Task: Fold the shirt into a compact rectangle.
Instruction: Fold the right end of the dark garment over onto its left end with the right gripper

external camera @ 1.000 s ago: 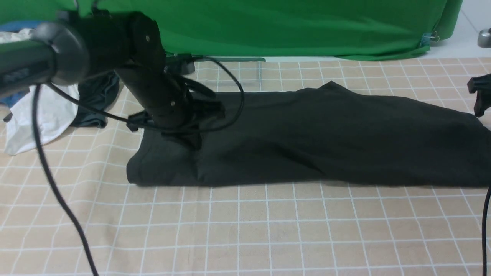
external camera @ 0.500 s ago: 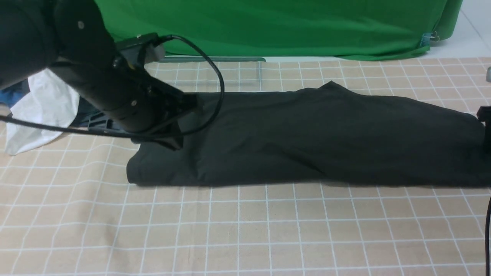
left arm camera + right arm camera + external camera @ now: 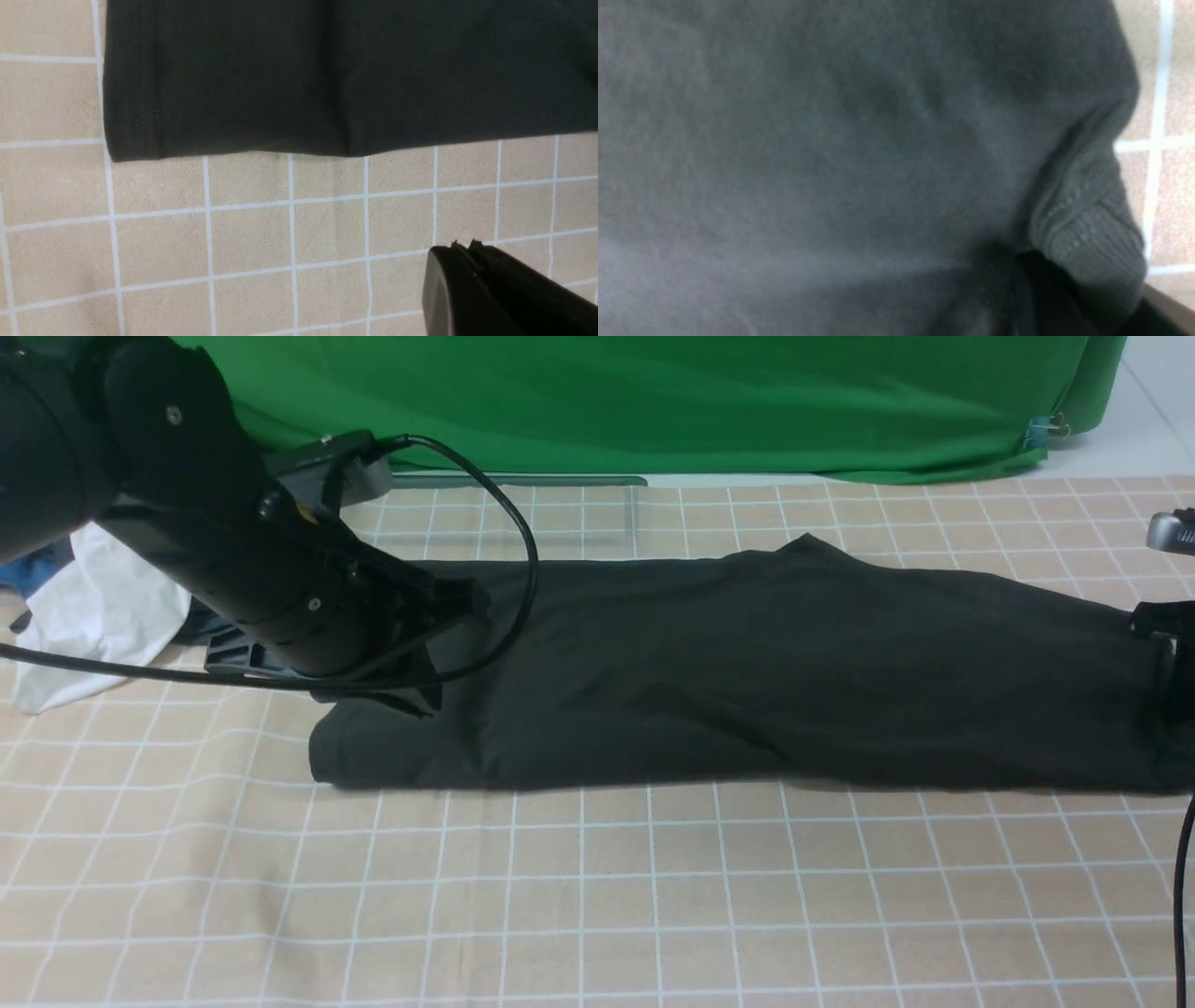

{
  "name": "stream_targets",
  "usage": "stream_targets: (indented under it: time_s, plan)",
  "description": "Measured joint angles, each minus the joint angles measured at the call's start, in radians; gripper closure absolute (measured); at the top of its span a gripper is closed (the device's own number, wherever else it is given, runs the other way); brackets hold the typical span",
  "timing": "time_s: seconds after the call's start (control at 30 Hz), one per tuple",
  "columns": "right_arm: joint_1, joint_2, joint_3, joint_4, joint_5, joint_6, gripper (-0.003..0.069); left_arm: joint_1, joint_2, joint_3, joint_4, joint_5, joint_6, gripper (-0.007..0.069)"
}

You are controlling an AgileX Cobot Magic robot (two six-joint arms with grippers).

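Counting now: one long black soft-fabric shirt (image 3: pixel 747 663), one crumpled white cloth garment (image 3: pixel 98 611), one green fabric backdrop (image 3: pixel 653 401) and one beige grid-checked tablecloth (image 3: pixel 597 896) are showing.

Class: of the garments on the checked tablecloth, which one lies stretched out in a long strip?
The black shirt, laid in a long band across the middle; the white garment lies crumpled at the far left.

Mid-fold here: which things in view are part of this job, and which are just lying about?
Part of the job:
large black soft-fabric T-shirt, laid out long
left gripper, shut, clear of the fabric
right gripper, at the shirt's right end

Lying about:
crumpled white garment
small dark garment beside it, mostly hidden
green cloth backdrop
beige checked tablecloth
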Motion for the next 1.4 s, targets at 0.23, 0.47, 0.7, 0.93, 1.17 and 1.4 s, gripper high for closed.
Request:
stream_targets:
  time_s: [0.23,0.47,0.7,0.93,1.17,1.4]
  plan:
    - [-0.027,-0.023,-0.068,-0.124,0.032,0.085,0.0537,0.000,0.000,0.000,0.000,0.014,0.000,0.0612]
    - [-0.042,-0.140,-0.167,-0.205,0.035,0.107,0.0537,0.000,0.000,0.000,0.000,0.023,0.000,0.0612]
    - [0.037,-0.220,-0.215,-0.076,0.041,0.107,0.0537,0.000,0.000,0.000,0.000,0.023,0.000,0.0612]
    - [0.270,-0.265,-0.273,0.103,0.039,0.113,0.0537,0.000,0.000,0.000,0.000,0.023,0.000,0.0612]
    - [0.545,-0.256,-0.283,0.196,-0.023,0.159,0.0537,0.030,-0.030,0.000,-0.001,0.023,-0.046,0.0612]
    - [0.780,-0.179,-0.283,0.243,-0.178,0.222,0.0537,0.122,-0.137,0.000,-0.001,0.015,-0.056,0.0612]
